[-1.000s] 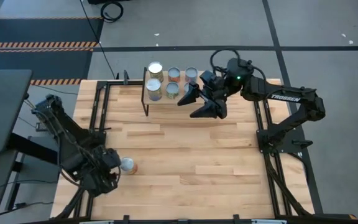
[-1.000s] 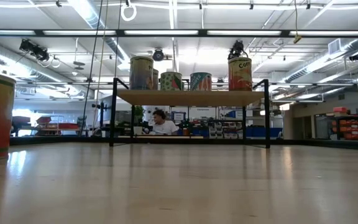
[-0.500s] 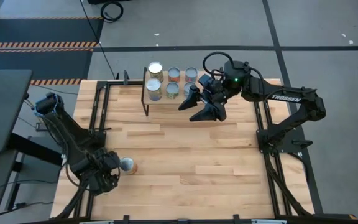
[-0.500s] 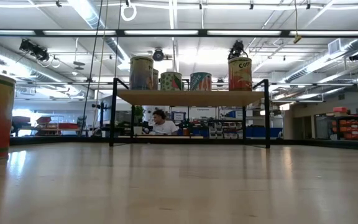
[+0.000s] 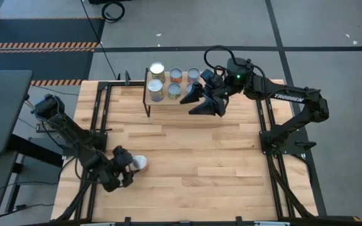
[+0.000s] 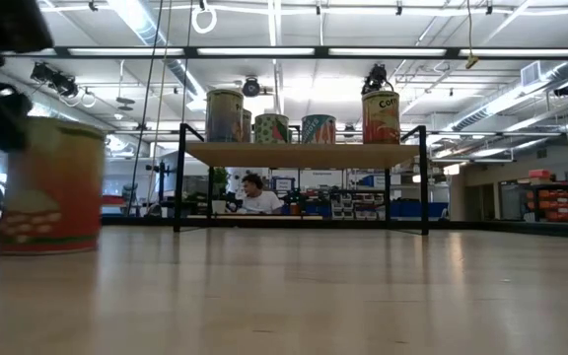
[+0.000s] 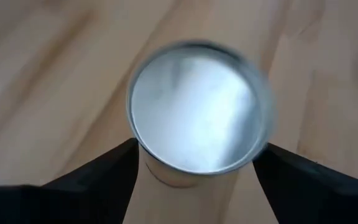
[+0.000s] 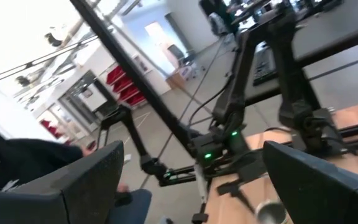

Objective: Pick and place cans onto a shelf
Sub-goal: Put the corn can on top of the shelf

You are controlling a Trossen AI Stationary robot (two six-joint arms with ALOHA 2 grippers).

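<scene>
Your left gripper (image 5: 129, 167) sits near the table's front left, its two dark fingers (image 7: 98, 180) set on either side of a single can (image 5: 139, 162) with a silver top and an orange label; in the left wrist view the can (image 7: 197, 109) stands upright between them on the wooden table (image 5: 187, 157), and you cannot tell whether the pads actually touch its wall, so whether the grip is closed is not clear; in the low view that can (image 6: 52, 187) stands on the tabletop at the far left, with dark arm parts above it. Your right gripper (image 5: 200, 100) hovers just beside the shelf (image 5: 148, 103) at the back of the table, its fingers (image 8: 61, 186) spread wide apart with nothing between them; the shelf (image 6: 299, 153) carries the other cans (image 5: 175, 83), six of them in two rows seen from above, all upright; in the low view their cans (image 6: 299, 118) show along the board's top. Behind the shelf, a person (image 6: 256, 195) sits in the room beyond the table.
</scene>
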